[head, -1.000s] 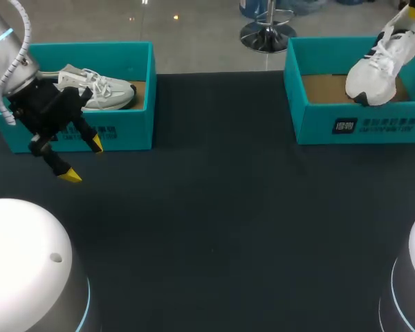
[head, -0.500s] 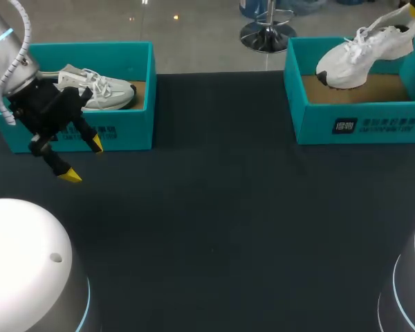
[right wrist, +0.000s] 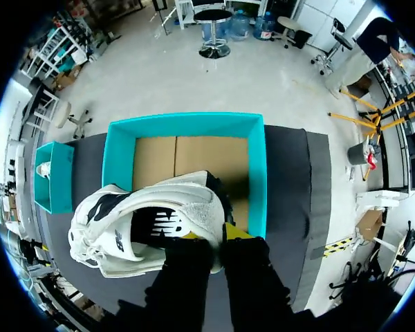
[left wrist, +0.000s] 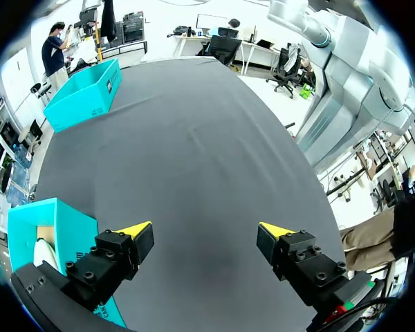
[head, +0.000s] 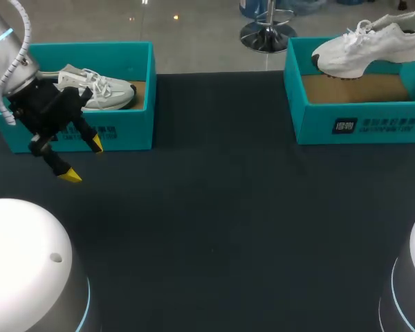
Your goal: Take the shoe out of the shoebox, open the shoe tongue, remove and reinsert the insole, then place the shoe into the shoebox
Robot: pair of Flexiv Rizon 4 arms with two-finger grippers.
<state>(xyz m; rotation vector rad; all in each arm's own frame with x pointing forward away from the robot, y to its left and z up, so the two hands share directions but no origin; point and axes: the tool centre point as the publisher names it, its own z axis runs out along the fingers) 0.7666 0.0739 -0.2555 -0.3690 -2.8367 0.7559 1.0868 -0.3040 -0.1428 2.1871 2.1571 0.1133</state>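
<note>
A white shoe [head: 368, 45] hangs roughly level above the right teal shoebox [head: 360, 126], toe toward the table's middle, heel at the view's right edge. In the right wrist view my right gripper [right wrist: 218, 234] is shut on the heel collar of this shoe [right wrist: 142, 225], over the shoebox [right wrist: 187, 123] with its bare cardboard floor. My left gripper [head: 81, 160] stands open and empty in front of the left teal shoebox [head: 128, 128], which holds a second white shoe [head: 97, 90]. In the left wrist view, the left gripper [left wrist: 204, 232] has only black cloth between its fingers.
The table is covered by black cloth [head: 214, 207]. The left shoebox [left wrist: 52, 225] sits just beside my left gripper's finger, and the right shoebox [left wrist: 83, 93] stands far ahead across the cloth. White robot bases [head: 28, 270] fill the near corners.
My right gripper has raised the white shoe out of the right shoebox; its toe swung up from hanging down into the box to lying level above it. The left arm has not moved.
</note>
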